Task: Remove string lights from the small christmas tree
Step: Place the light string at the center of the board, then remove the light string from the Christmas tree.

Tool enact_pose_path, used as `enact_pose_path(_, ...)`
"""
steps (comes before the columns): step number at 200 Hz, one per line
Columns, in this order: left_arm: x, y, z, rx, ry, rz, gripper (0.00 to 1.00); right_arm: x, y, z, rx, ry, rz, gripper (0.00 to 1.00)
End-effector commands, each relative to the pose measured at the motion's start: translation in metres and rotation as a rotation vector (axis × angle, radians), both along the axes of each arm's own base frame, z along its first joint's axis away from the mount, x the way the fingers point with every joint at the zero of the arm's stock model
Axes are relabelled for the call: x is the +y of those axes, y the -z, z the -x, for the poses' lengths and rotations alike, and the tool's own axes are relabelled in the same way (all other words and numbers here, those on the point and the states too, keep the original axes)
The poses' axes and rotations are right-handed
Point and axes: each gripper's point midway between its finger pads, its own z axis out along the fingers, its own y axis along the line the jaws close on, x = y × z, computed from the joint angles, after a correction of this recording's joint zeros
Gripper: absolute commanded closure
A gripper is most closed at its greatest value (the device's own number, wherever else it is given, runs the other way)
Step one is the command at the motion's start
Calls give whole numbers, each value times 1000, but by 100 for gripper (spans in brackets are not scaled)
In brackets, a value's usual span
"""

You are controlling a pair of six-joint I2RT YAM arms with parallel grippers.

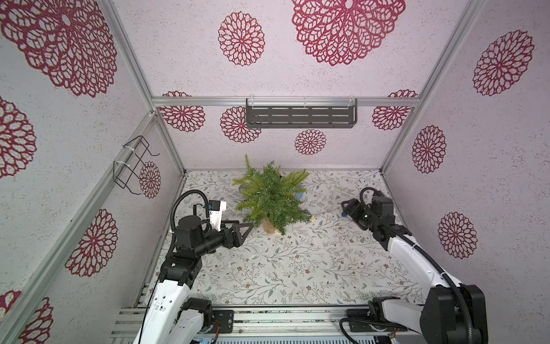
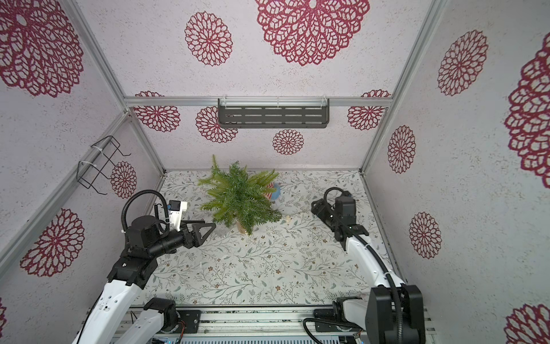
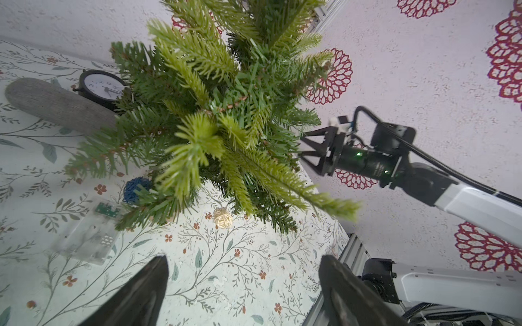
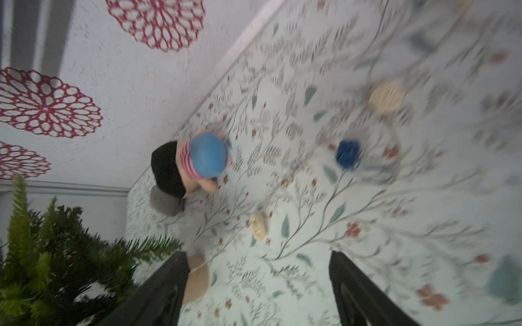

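**String lights: position and gripper status**

String lights [image 3: 223,218] lie on the table [image 1: 297,268] around the foot of the small christmas tree [image 1: 272,196], which stands upright at far centre. A cream ball [image 4: 386,97] and a blue ball [image 4: 348,154] rest right of the trunk. The clear box [image 3: 87,240] lies flat near the trunk base.

Left gripper [image 3: 243,256]: fingers spread, nothing between them, just left of the tree.

Right gripper [image 4: 257,253]: fingers spread, nothing between them, right of the tree.
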Motion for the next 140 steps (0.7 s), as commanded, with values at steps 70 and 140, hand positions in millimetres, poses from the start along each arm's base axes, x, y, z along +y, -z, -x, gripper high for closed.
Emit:
enact_pose_path(70,2,10,4,14,-29,21,12,110,18,-44,175,156,-786,19)
enact_pose_path(140,3,15,-1,57,-56,47,12,143,27,-73,137,130,-919,41)
